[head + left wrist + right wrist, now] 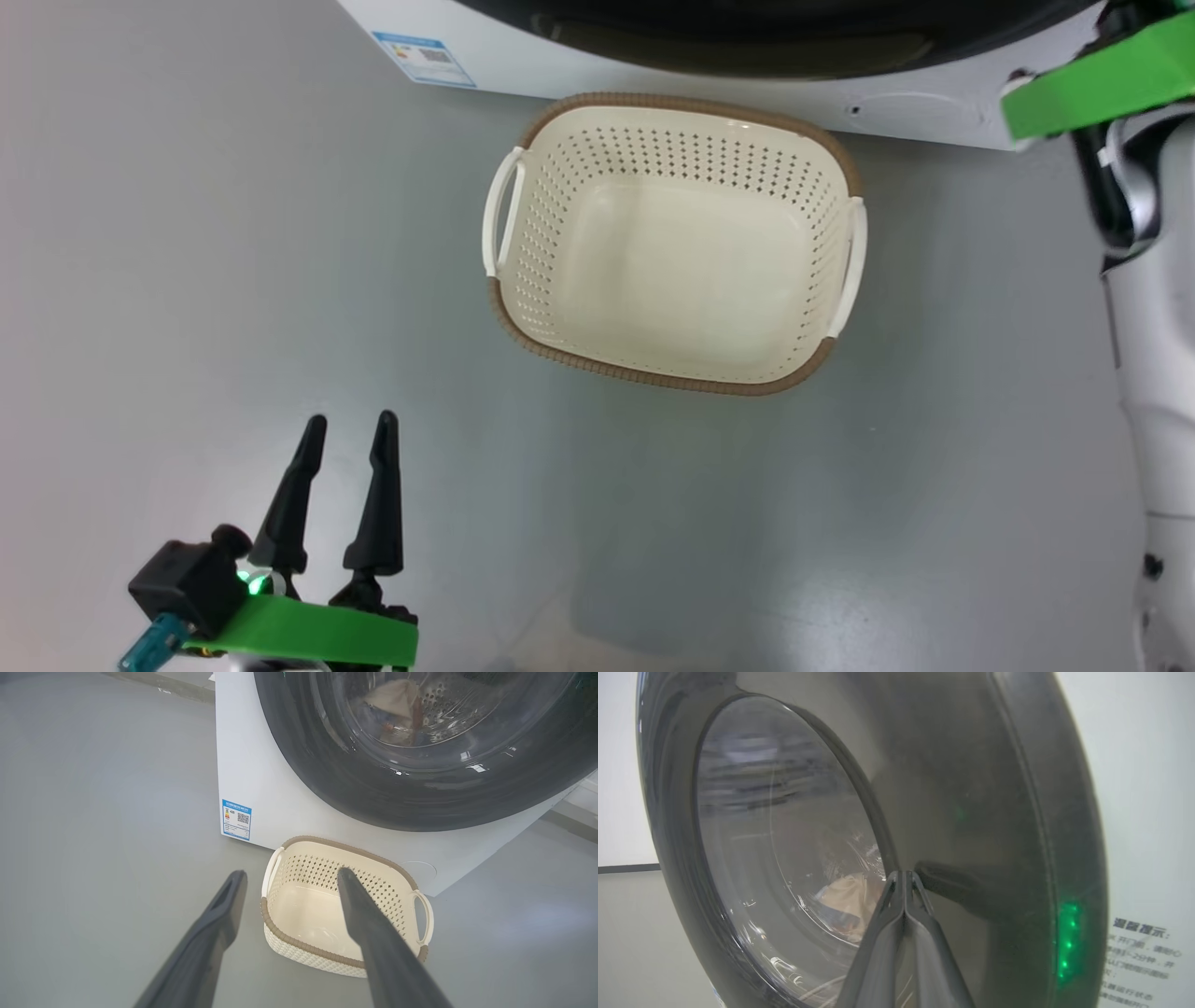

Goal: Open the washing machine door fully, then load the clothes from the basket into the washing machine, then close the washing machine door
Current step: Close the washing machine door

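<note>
The cream basket (653, 378) with a brown rim sits empty on the floor in front of the white washing machine (597, 70). In the left wrist view the washing machine door (327, 779) lies flat against the machine's front (252, 774). The clothes (395, 700) show through its glass, inside the drum. My left gripper (347, 429) is open and holds nothing; it hangs well short of the basket (299, 942). My right gripper (903, 873) is shut, its tips against the door's black rim (971, 788) beside the glass. Pale clothes (847, 893) show behind that glass.
Grey floor surrounds the basket on the left, front and right. A blue energy sticker (236, 819) marks the machine's lower left corner. My right forearm (1158, 373) runs up the right edge of the head view to a green bracket (1102, 89).
</note>
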### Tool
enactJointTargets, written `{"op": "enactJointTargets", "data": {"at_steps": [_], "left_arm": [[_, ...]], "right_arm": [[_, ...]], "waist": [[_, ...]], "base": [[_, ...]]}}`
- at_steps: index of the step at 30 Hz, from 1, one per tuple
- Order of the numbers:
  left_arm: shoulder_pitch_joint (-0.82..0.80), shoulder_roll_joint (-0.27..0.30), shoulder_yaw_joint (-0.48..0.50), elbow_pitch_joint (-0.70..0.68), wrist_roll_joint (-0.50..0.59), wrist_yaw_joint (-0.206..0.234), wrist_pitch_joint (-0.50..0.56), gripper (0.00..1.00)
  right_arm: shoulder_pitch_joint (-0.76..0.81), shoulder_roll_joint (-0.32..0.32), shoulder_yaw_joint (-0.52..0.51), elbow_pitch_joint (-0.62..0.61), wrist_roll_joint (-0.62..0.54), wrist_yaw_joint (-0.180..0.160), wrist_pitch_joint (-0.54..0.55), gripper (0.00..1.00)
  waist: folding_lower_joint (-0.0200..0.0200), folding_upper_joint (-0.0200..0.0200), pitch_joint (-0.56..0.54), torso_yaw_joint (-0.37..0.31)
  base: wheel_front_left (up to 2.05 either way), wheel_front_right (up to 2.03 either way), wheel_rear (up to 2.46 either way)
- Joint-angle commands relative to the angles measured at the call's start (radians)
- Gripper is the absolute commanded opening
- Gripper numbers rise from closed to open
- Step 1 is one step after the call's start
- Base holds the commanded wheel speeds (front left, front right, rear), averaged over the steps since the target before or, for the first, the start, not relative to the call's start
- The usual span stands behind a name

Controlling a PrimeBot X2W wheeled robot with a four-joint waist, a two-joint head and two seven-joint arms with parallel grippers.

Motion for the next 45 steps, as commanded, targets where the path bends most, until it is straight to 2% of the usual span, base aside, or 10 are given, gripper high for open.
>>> {"op": "enactJointTargets", "data": {"at_steps": [1, 12, 18, 19, 20, 23, 30, 37, 45], "left_arm": [[-0.014, 0.013, 0.029, -0.027, -0.008, -0.002, -0.006, 1.00], [-0.015, 0.013, 0.016, -0.015, -0.011, -0.003, -0.006, 1.00], [-0.002, 0.013, 0.027, -0.007, -0.007, -0.003, -0.006, 1.00], [0.001, 0.013, 0.030, -0.007, -0.007, -0.003, -0.006, 1.00], [0.004, 0.013, 0.032, -0.007, -0.007, -0.003, -0.006, 1.00], [0.014, 0.013, 0.042, -0.005, 0.000, -0.003, -0.006, 1.00], [0.047, 0.013, 0.065, -0.017, 0.004, 0.021, -0.006, 1.00], [0.121, 0.013, 0.092, -0.025, 0.041, 0.047, -0.006, 1.00], [0.181, 0.013, 0.107, -0.015, 0.062, 0.067, -0.006, 1.00]], "right_arm": [[-0.032, 0.003, 0.000, -0.014, -0.013, 0.000, -0.005, 0.00], [-0.106, -0.022, -0.040, 0.096, -0.068, 0.000, -0.005, 0.00], [-0.034, -0.001, -0.016, 0.053, -0.049, 0.000, -0.005, 0.00], [-0.012, 0.003, -0.003, 0.039, -0.041, 0.000, -0.005, 0.07], [0.012, 0.006, 0.007, 0.023, -0.034, 0.000, -0.005, 0.21], [0.087, 0.017, 0.032, -0.024, -0.013, 0.000, -0.005, 1.00], [0.292, 0.025, 0.074, -0.135, 0.054, 0.000, -0.005, 1.00], [0.537, 0.030, 0.068, -0.242, 0.121, 0.000, -0.005, 1.00], [0.770, 0.038, 0.057, -0.298, 0.141, 0.000, -0.005, 1.00]], "waist": [[0.0000, 0.0000, 0.006, 0.014], [0.0000, 0.0000, -0.021, 0.030], [0.0000, 0.0000, -0.065, 0.007], [0.0000, 0.0000, -0.075, 0.000], [0.0000, 0.0000, -0.086, -0.009], [0.0000, 0.0000, -0.125, -0.040], [0.0000, 0.0000, -0.253, -0.115], [0.0000, 0.0000, -0.389, -0.193], [0.0000, 0.0000, -0.489, -0.253]], "base": [[0.00, 0.00, 0.00], [0.00, 0.00, 0.00], [0.00, 0.00, 0.00], [0.00, 0.00, 0.00], [0.00, 0.00, 0.00], [0.00, 0.00, 0.00], [0.00, 0.00, 0.00], [0.00, 0.00, 0.00], [0.00, 0.00, 0.00]]}}
